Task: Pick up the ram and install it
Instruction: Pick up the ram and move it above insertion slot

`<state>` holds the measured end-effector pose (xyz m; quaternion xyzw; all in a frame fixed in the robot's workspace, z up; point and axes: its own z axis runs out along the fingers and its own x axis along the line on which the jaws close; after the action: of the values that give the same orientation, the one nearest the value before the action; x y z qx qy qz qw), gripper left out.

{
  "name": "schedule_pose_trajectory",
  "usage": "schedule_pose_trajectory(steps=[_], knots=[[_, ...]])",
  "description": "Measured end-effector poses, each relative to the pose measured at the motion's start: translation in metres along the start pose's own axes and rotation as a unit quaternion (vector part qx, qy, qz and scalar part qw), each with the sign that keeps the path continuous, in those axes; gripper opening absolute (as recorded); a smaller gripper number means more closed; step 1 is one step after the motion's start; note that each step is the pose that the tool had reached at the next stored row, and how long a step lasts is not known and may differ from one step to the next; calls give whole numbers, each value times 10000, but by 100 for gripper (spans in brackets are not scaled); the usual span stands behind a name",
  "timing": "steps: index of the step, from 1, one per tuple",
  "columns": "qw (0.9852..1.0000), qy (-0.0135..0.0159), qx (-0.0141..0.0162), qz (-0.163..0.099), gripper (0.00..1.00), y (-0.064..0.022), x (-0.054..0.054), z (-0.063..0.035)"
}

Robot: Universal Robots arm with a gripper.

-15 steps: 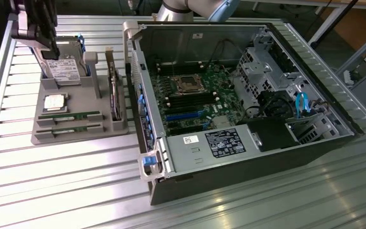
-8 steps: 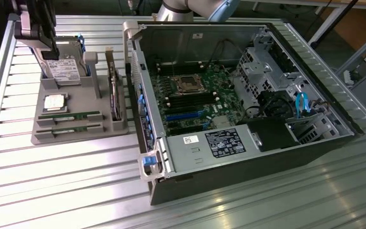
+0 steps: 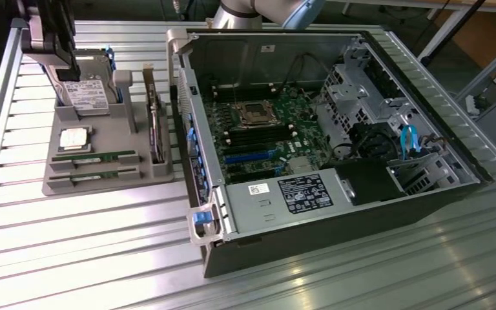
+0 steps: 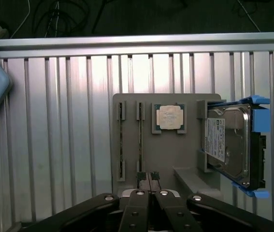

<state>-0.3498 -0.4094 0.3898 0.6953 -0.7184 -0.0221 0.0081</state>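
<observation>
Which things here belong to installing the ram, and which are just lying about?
Job in hand: ram sticks in the grey holder, shut gripper, motherboard in the open case.
Lying about: processor chip, hard drive.

Exterior oblique, far; wrist overhead, likely close; share tray (image 3: 101, 185).

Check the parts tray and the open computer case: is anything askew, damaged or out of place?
Nothing stands out. Both ram sticks lie straight in slots of the tray, the processor sits square in its recess, the hard drive rests in its holder, and the case shows no loose parts.
</observation>
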Motion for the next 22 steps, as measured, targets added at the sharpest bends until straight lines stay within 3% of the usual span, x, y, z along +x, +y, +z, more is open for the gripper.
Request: schedule_pose_trajectory(steps=[10, 12, 14, 22], knots=[[10000, 0, 0, 0, 10, 0, 0, 0], [10000, 0, 0, 0, 29, 0, 0, 0], [10000, -1, 0, 0, 29, -1, 0, 5], [10000, -4, 0, 0, 29, -14, 9, 339]])
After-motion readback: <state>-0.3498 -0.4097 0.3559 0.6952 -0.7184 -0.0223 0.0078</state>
